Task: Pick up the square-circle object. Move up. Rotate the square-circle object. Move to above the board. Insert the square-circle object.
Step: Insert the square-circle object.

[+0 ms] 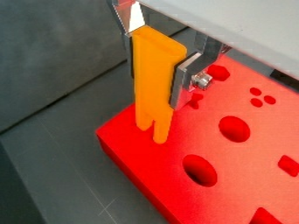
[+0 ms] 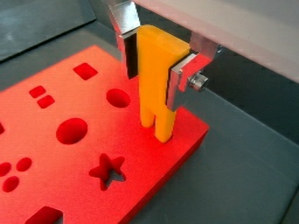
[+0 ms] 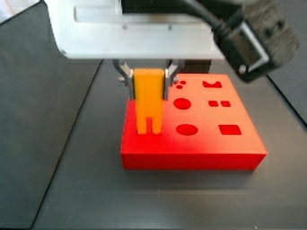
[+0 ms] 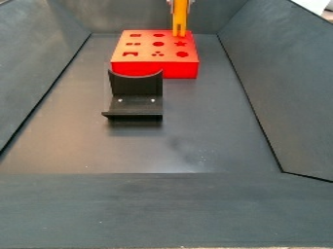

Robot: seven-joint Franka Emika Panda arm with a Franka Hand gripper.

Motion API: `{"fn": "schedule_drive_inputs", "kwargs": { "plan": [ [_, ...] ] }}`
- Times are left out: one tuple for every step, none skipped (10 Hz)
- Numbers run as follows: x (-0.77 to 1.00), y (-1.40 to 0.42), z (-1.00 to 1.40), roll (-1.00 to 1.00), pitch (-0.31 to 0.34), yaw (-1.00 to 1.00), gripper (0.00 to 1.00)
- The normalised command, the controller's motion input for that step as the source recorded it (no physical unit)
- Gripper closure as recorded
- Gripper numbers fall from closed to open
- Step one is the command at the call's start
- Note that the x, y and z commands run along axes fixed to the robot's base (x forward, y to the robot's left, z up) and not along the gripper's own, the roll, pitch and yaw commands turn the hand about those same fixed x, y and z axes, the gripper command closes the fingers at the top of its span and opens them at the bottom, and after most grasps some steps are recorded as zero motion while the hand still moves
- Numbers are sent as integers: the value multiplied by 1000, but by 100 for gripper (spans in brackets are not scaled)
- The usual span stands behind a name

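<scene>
My gripper [image 1: 158, 63] is shut on the square-circle object [image 1: 153, 87], a long orange-yellow bar held upright with its two prongs pointing down. The silver fingers [image 2: 180, 80] clamp its upper part in both wrist views. The prongs hang over the red board [image 1: 239, 181] near one edge, beside a round hole. I cannot tell whether the tips touch the top. In a side view the bar [image 3: 147, 103] stands over the board's [image 3: 204, 149] left part under the gripper [image 3: 147, 77]. In a side view the bar [image 4: 178, 19] is at the board's [image 4: 163, 69] far side.
The dark fixture [image 4: 134, 97] stands on the floor just in front of the board. Dark sloping walls enclose the grey floor on both sides. The board's top [image 2: 152, 177] has star, round and square holes.
</scene>
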Motion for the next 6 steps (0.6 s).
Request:
{"fn": "schedule_drive_inputs", "kwargs": {
  "plan": [
    [6, 0, -357, 71, -149, 0, 100],
    [0, 0, -389, 153, -127, 37, 100],
    [0, -40, -369, 123, -153, 29, 100],
    [-34, 0, -254, 0, -274, 0, 100],
    [0, 0, -29, 0, -86, 0, 100],
    [0, 0, 0, 0, 0, 0, 100]
  ]
}}
